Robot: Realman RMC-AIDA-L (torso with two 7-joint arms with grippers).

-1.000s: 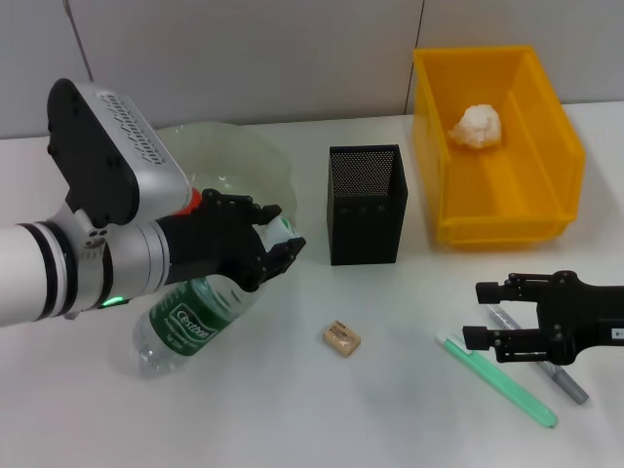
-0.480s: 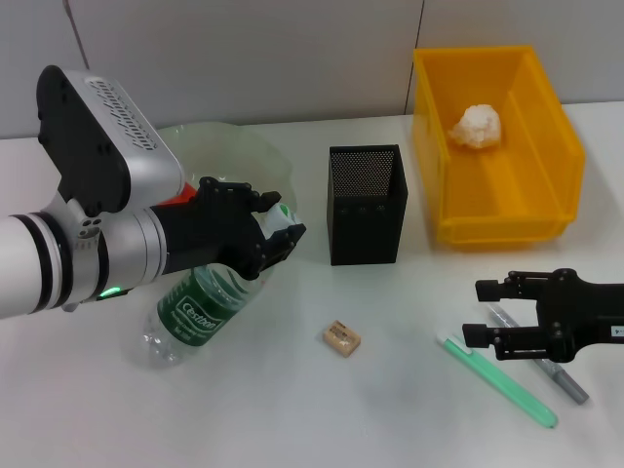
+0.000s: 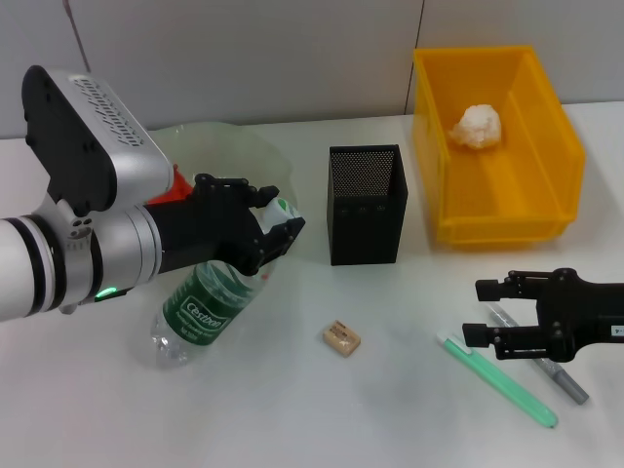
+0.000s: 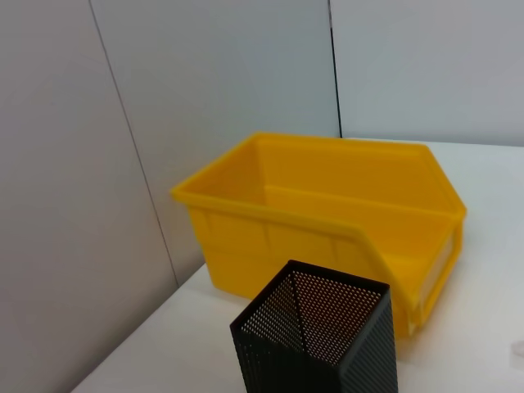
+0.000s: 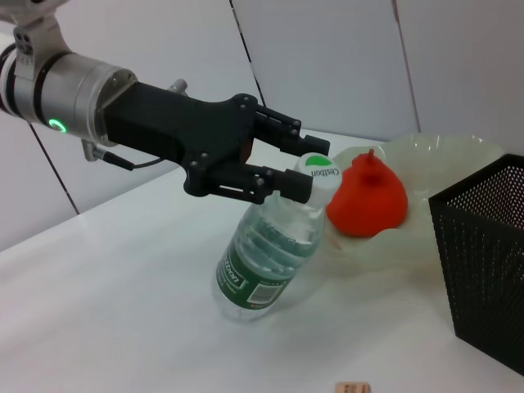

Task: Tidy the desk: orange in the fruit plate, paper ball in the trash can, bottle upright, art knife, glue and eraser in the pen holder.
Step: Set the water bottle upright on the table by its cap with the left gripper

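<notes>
Left end effector (image 3: 265, 229) grips the bottle (image 3: 203, 312) at its neck, the bottle tilted with its base on the surface (image 3: 292, 409). Orange (image 5: 367, 196) sits in the fruit plate (image 5: 442, 160); paper ball (image 3: 477, 126) lies in the trash can (image 3: 561, 146). Eraser (image 3: 341, 337) lies in front of the pen holder (image 3: 366, 205). Right end effector (image 3: 480, 314) hovers with fingers spread above a green pen (image 3: 502, 382) and a grey pen (image 3: 558, 376)

Trash can (image 3: 507, 210) bright yellow, paper ball (image 3: 478, 126) white. Pen holder (image 3: 366, 205) black mesh; orange (image 5: 367, 196) red-orange in pale green plate (image 5: 446, 151). Bottle (image 3: 203, 312) clear, green label, white cap; eraser (image 3: 341, 337) tan.
</notes>
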